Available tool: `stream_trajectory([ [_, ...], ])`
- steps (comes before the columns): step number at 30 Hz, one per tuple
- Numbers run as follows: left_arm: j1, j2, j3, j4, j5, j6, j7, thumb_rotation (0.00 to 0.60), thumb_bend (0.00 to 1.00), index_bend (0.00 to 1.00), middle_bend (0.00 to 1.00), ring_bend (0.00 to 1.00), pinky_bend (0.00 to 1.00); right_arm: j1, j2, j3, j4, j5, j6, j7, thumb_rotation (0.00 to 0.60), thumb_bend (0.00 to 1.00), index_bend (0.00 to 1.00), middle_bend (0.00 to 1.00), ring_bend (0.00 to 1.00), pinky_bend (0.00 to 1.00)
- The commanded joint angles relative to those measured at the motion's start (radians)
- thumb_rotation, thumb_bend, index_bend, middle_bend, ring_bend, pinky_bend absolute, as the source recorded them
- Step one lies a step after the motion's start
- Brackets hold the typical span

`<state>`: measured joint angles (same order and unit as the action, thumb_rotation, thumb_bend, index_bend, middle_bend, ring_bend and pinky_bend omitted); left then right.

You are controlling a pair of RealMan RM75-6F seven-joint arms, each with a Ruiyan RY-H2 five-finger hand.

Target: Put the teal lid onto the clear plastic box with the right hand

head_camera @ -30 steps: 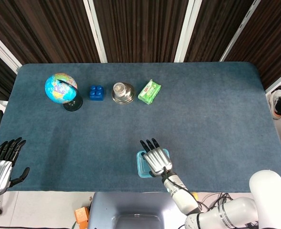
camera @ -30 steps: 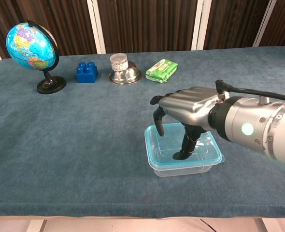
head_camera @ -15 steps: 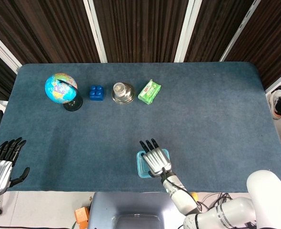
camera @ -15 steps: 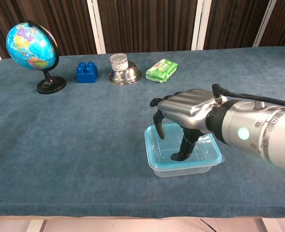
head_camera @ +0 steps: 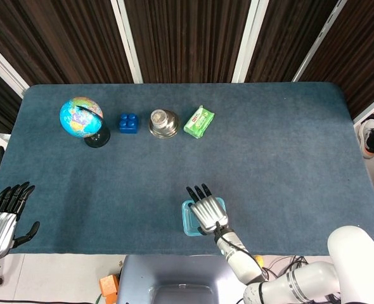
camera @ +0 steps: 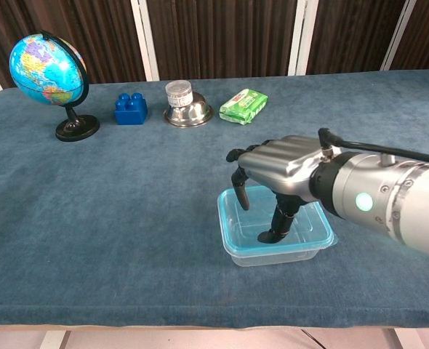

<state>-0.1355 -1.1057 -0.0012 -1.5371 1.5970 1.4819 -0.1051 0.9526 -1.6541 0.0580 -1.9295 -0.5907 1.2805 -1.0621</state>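
Note:
The clear plastic box (camera: 274, 254) stands near the table's front edge, and the teal lid (camera: 232, 234) lies on top of it. My right hand (camera: 281, 164) hovers palm down over the lid, fingers spread and curved downward, with one dark fingertip (camera: 267, 235) touching the lid's middle. It grips nothing. From the head view, the right hand (head_camera: 207, 211) covers most of the lid (head_camera: 187, 223). My left hand (head_camera: 0, 220) is off the table's near left corner, fingers spread and empty.
Along the far left of the blue cloth stand a globe (camera: 47, 71), a blue toy brick (camera: 131, 107), a metal bowl (camera: 188, 111) with a small jar on it, and a green packet (camera: 243, 105). The table's front edge runs just below the box.
The right hand has shifted slightly left over the lid; the fingertip stays on it. The left hand and the lid have not moved.

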Motion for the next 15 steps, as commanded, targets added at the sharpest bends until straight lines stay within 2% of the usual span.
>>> stream_trajectory([
  [1, 0.000, 0.000, 0.000, 0.000, 0.000, 0.000, 0.000, 0.600, 0.34, 0.00, 0.03, 0.02, 0.01, 0.002, -0.004, 0.001, 0.006, 0.006, -0.004, -0.001, 0.600, 0.07, 0.45, 0.00, 0.00, 0.00],
  [15, -0.002, -0.002, -0.003, 0.003, -0.004, -0.001, -0.003, 0.600, 0.34, 0.00, 0.03, 0.02, 0.01, 0.004, -0.012, 0.000, 0.023, 0.007, -0.015, 0.004, 0.600, 0.05, 0.46, 0.00, 0.00, 0.00],
])
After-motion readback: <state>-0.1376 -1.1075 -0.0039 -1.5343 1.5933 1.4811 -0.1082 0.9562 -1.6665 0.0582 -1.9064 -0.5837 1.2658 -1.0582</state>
